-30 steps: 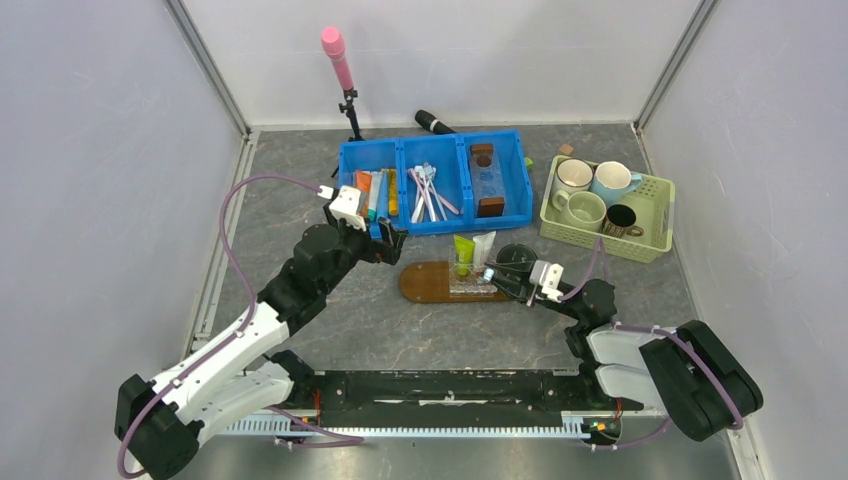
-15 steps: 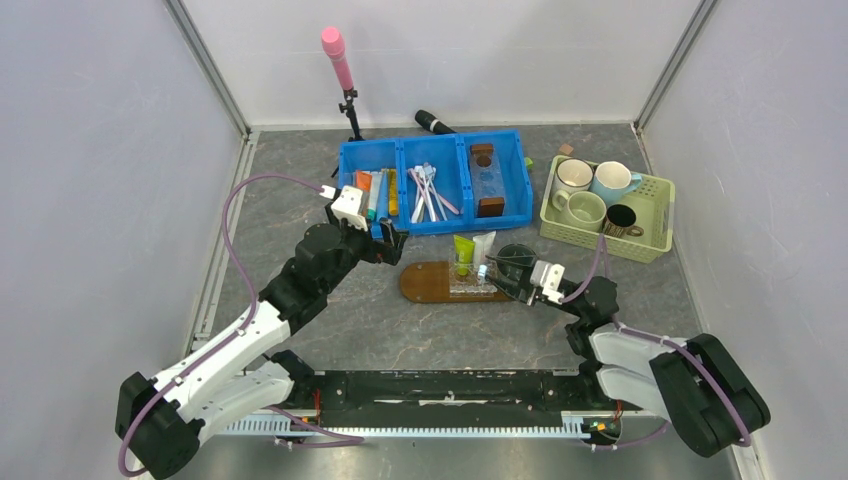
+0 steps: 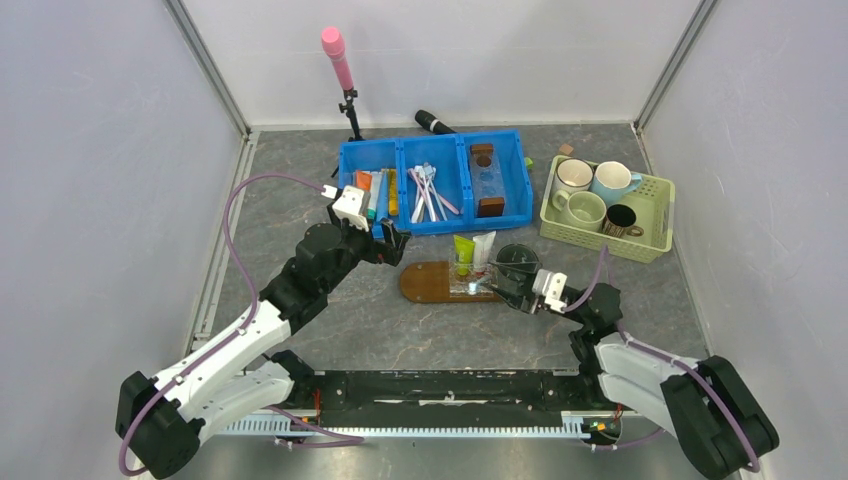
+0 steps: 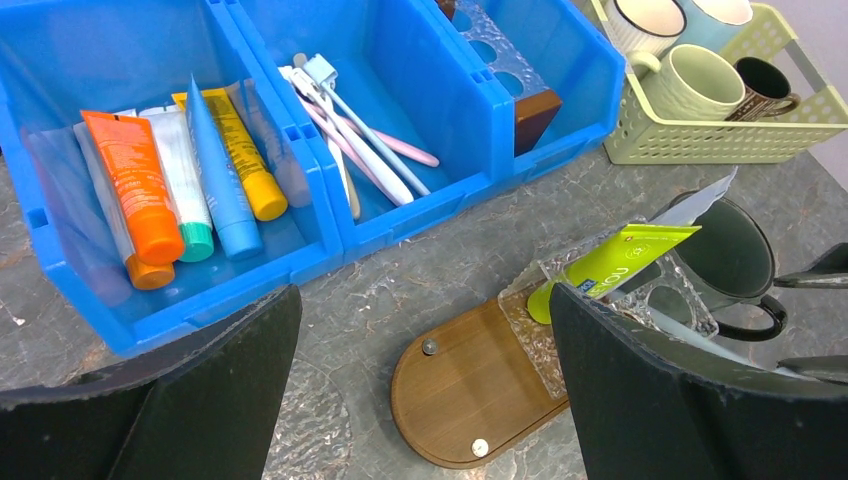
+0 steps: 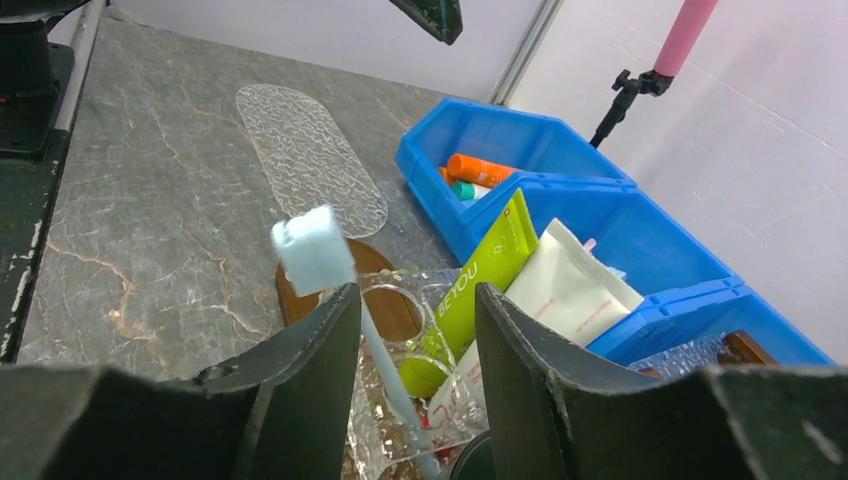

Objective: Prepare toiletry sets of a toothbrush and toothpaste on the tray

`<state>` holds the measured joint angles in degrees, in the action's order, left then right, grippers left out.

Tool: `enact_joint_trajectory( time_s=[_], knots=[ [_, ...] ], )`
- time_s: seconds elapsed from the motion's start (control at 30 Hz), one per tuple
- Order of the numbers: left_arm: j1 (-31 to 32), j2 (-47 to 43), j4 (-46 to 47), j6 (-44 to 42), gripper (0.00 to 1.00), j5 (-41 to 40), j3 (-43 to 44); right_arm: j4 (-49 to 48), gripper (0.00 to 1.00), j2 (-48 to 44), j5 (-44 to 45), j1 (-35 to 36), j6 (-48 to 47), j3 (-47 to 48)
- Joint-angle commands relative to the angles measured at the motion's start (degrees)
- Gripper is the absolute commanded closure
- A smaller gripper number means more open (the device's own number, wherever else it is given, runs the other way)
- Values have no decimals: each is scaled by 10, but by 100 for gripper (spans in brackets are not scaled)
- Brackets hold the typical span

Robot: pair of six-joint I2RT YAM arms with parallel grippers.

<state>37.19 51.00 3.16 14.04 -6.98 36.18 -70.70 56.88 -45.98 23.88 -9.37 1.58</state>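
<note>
The dark wooden tray (image 3: 430,282) lies in front of the blue bin and carries a clear holder (image 5: 392,292) with round holes. A green toothpaste (image 5: 480,275) and a white toothpaste (image 5: 560,290) lean in that holder. The light blue toothbrush (image 5: 316,252) stands in the holder, head up, its thin handle running down beside my right gripper's left finger. My right gripper (image 5: 415,300) is open around it, the jaws wider than the handle. My left gripper (image 4: 425,300) hovers wide open by the blue bin's front left corner, holding nothing.
The blue bin (image 4: 330,240) holds several tubes and toothbrushes. A black mug (image 4: 735,260) stands just right of the tray, and the pale green basket (image 3: 655,235) of mugs sits further right. A clear textured oval plate (image 5: 310,160) lies on the table left of the tray.
My right gripper's jaws have widened off the toothbrush and the gripper has drawn back slightly toward its base. The left arm has stayed still.
</note>
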Motion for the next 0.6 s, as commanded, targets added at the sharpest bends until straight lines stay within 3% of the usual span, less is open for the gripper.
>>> enact_joint_trajectory(
  time_s=[0.0, 0.3, 0.43, 0.57],
  knots=[
    [-2, 1, 28, -18, 0, 7, 3, 19, 48, -29, 11, -2, -10, -13],
    [-2, 0, 31, -11, 0, 11, 1, 118, 45, -119, 59, -3, -10, -30],
    [-2, -6, 30, -4, 0, 13, 0, 216, 44, -179, 133, -2, 22, 3],
    [-2, -12, 12, -1, 0, 11, 13, 327, 35, -230, 208, -2, 78, 47]
  ],
)
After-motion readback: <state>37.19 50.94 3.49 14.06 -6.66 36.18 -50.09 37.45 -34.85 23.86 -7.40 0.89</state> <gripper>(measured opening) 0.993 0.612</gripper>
